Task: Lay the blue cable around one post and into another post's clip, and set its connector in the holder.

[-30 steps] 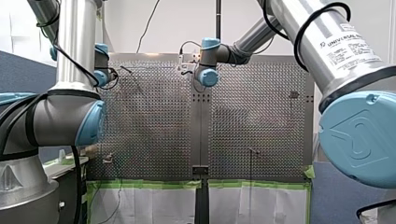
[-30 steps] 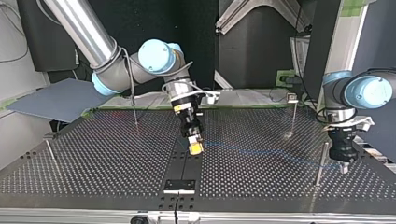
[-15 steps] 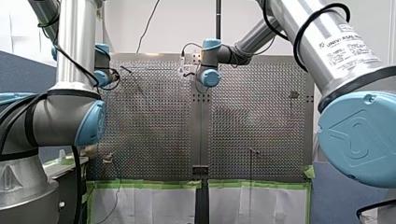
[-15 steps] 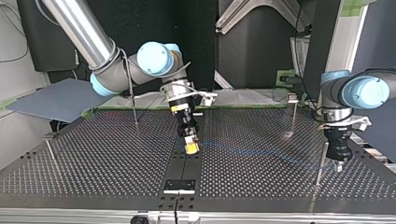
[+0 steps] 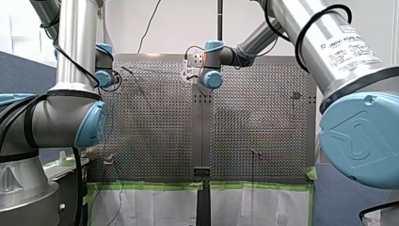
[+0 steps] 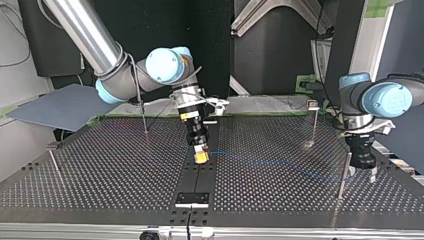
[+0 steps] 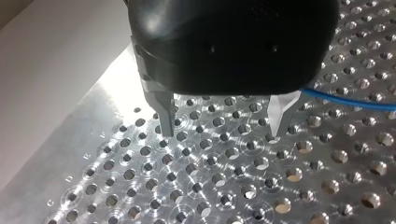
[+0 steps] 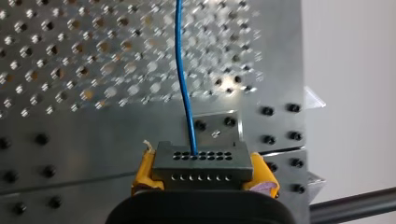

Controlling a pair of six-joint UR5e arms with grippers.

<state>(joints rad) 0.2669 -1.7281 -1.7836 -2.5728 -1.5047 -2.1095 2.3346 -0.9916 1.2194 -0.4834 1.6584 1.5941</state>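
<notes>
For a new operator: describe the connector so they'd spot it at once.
Over the perforated table's middle strip hangs my right gripper. Between its yellow pads sits the connector: a small dark block with two rows of holes, the only thing the blue cable runs out of.

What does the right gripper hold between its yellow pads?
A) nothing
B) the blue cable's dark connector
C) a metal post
B: in the right wrist view the dark connector sits clamped in the right gripper, with the blue cable leading out of it.
</notes>
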